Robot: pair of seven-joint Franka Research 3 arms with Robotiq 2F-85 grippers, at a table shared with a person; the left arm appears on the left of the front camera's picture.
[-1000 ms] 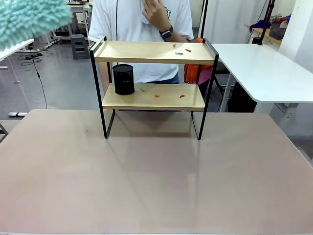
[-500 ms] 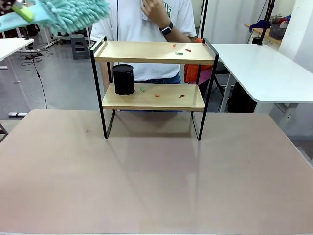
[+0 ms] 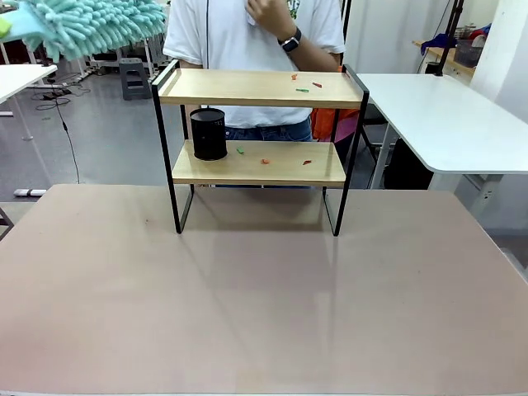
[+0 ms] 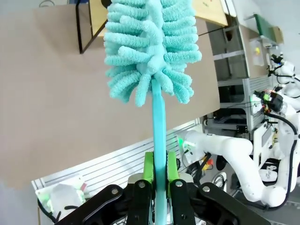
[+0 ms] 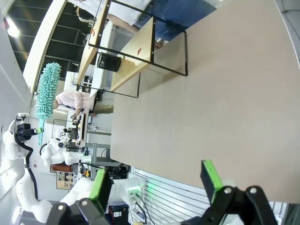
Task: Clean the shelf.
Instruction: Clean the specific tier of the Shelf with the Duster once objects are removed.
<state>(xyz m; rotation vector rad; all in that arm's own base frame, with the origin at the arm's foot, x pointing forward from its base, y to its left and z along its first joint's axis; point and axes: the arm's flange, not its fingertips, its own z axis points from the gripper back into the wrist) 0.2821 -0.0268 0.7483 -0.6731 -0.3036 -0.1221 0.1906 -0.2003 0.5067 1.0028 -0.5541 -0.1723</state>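
Shelf (image 3: 260, 87): far side of table (image 3: 264, 297), fwd of left gripper (image 4: 160, 164) and lower, out past the duster head; well apart, no contact.
Left gripper: clamped tight on duster (image 4: 150, 47) handle, green pads either side of the thin stick, fluffy head out front.
Right gripper (image 5: 156, 182): jaws wide, nothing between; bare table below, shelf far ahead.
On shelf: black cup (image 3: 209, 134) on lower board; small red/green scraps (image 3: 304, 82) on top board, a few more on lower.
Shelf handling: prob. light; stiff boards, thin legs, so a hard swipe could slide or tip it. Boards look smooth, scraps should brush off easy. If it needs steadying, take a side upright or top rail, not a board edge.
Duster handling: head soft & floppy, handle thin, may flex.
Hard to see: left wrist view, duster head covers most of shelf, just a corner of frame + board peeks out. Scraps too small to ID. Board behind cup hidden. Front view, duster handle cut by pic edge.
Person (image 3: 247, 33): behind shelf, hand up at chest, not touching it.
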